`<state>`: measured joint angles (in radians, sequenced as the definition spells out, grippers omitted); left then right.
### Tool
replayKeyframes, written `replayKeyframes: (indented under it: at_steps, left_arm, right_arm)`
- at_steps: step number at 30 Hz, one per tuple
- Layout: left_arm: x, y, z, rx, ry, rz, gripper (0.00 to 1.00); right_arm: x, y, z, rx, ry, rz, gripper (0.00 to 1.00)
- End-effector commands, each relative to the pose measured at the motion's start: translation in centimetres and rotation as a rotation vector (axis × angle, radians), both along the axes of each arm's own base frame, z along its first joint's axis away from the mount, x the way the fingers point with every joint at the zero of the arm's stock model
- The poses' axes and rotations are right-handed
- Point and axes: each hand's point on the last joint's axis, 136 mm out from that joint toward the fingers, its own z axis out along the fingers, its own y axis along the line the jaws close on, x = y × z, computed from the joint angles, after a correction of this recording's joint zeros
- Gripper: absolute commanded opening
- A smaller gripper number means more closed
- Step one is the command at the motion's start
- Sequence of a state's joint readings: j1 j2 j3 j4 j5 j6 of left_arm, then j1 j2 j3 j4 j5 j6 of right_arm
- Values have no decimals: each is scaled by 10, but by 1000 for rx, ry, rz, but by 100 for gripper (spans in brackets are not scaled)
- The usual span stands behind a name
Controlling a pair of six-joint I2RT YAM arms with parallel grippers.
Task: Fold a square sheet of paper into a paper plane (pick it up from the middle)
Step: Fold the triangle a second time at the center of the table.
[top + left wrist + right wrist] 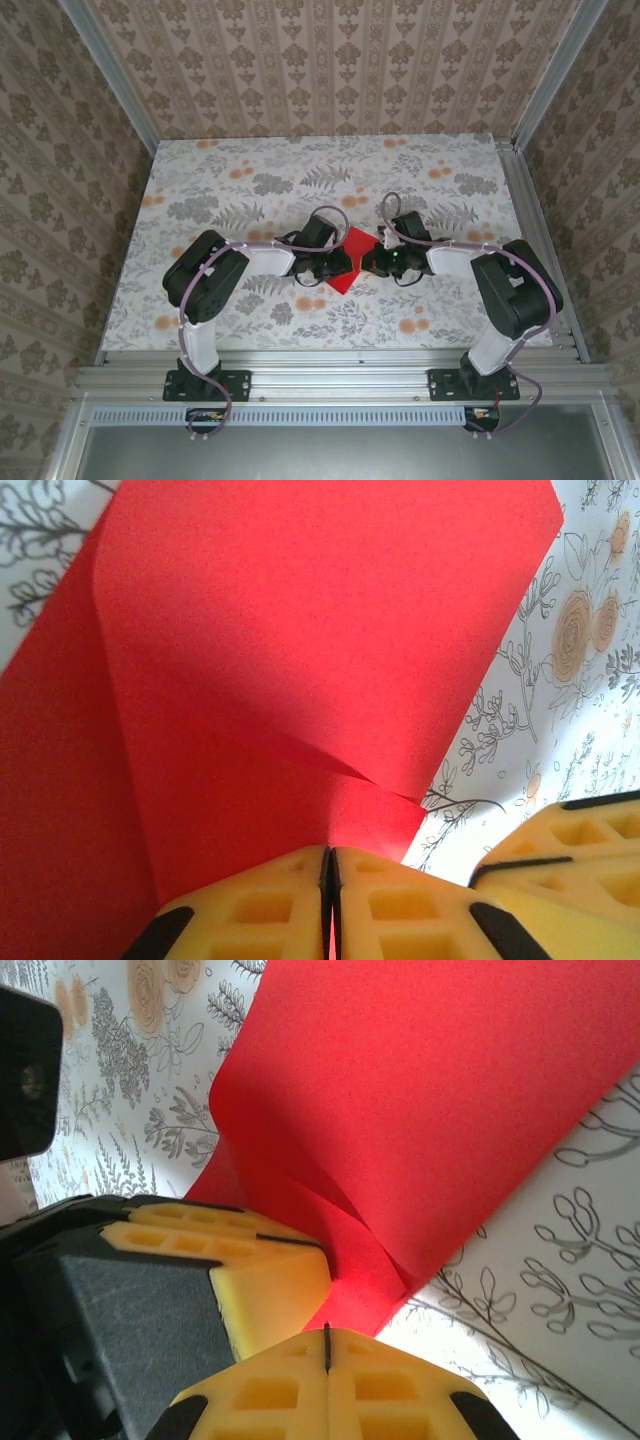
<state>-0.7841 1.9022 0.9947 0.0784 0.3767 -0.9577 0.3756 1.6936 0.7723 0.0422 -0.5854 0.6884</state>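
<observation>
top external: left gripper [338, 266] and right gripper [368, 262] pinch edges of the square sheet of paper [354, 246], table [250, 170] open around.

No words, numbers, brand names or signs can be read on anything here.
</observation>
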Motion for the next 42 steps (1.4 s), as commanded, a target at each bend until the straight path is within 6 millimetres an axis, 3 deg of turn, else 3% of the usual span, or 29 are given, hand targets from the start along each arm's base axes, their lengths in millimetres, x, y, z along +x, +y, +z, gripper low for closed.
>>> replayKeyframes:
  at_steps: [1, 13, 26, 33, 42]
  left_arm:
    - [-4, 14, -6, 44, 10, 13, 12]
    - [-4, 15, -2, 32, 7, 11, 12]
    - [0, 8, 11, -9, -3, -3, 14]
    - [10, 10, 25, -20, -33, -3, 14]
    - [26, 13, 25, -38, -32, 4, 14]
  right_arm:
    - [8, 10, 2, 30, 0, 16, 5]
    - [15, 16, -19, -7, 26, 39, 5]
    - [6, 5, -44, -120, 65, 66, 5]
    - [0, 0, -50, -170, 76, 84, 5]
    - [-3, 1, -51, -170, 78, 87, 5]
